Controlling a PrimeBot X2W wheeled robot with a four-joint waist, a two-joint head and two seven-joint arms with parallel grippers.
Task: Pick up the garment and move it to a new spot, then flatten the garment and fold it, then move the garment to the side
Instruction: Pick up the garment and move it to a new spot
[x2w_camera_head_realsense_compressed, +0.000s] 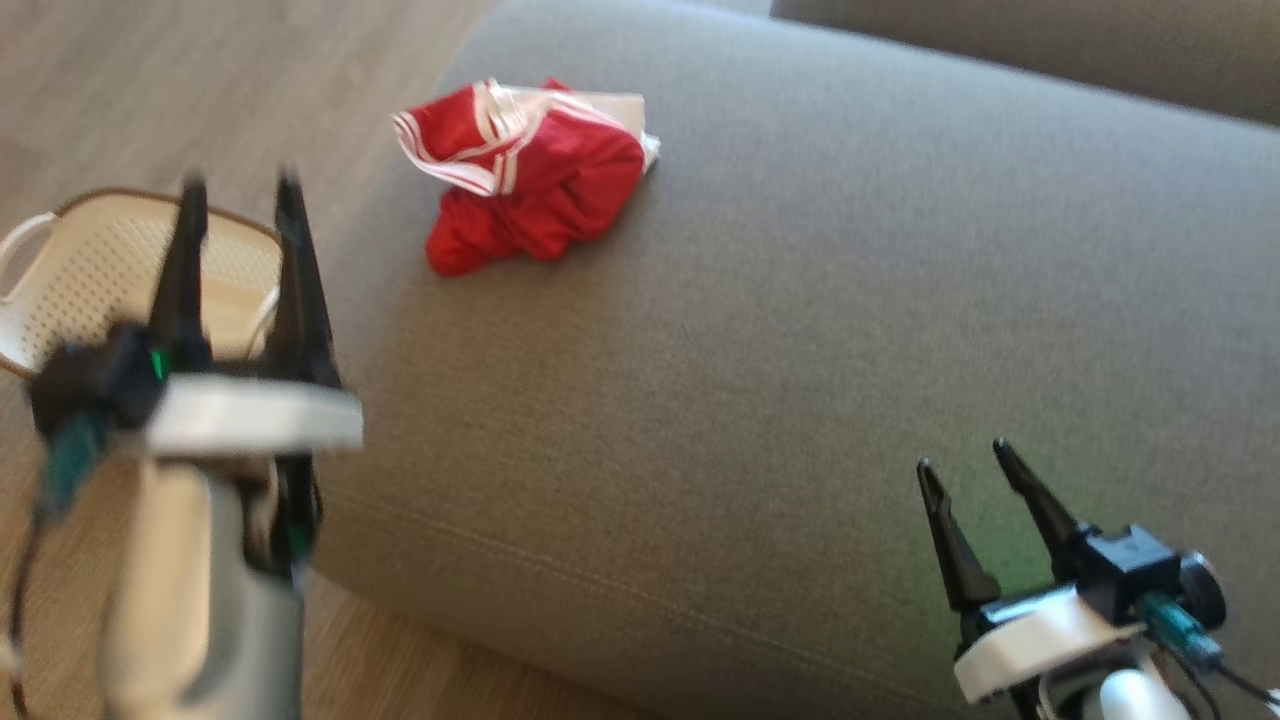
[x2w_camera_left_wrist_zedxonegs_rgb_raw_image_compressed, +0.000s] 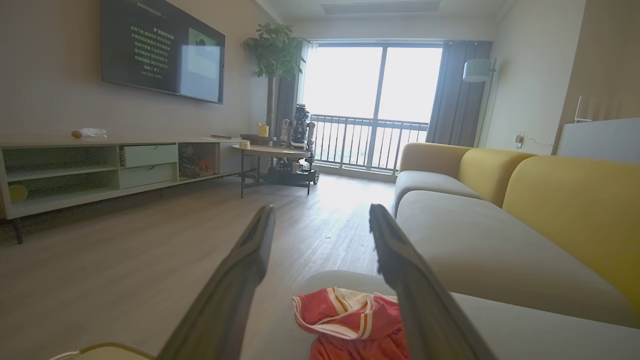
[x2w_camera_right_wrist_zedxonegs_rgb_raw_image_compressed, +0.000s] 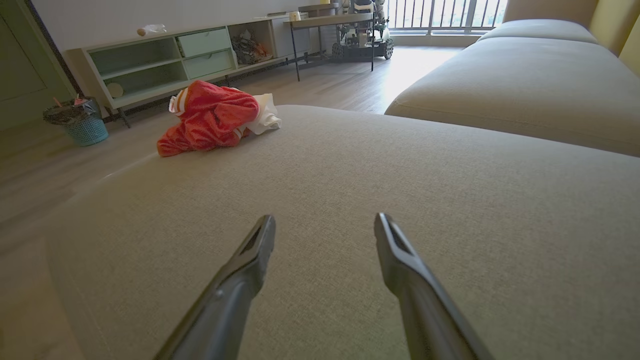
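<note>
Both pairs of jaws stand apart, holding nothing. The left gripper (x2w_camera_head_realsense_compressed: 240, 185) hangs off the cushion's (x2w_camera_head_realsense_compressed: 800, 350) left edge, by a perforated pale basket (x2w_camera_head_realsense_compressed: 90, 270). The right gripper (x2w_camera_head_realsense_compressed: 962, 455) hovers over the cushion's near right part. The garment (x2w_camera_head_realsense_compressed: 530, 180), a crumpled red heap with white stripes, lies at the cushion's far left edge. The pick-up looks not yet begun. Next, a gripper must reach the heap and pinch a raised fold of limp cloth off the coarse grey weave.

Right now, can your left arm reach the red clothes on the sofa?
Probably yes. The left gripper is open and empty, and the red garment lies crumpled near the edge of the sofa cushion on that side, with nothing between them. It just has to stretch forward.
</note>
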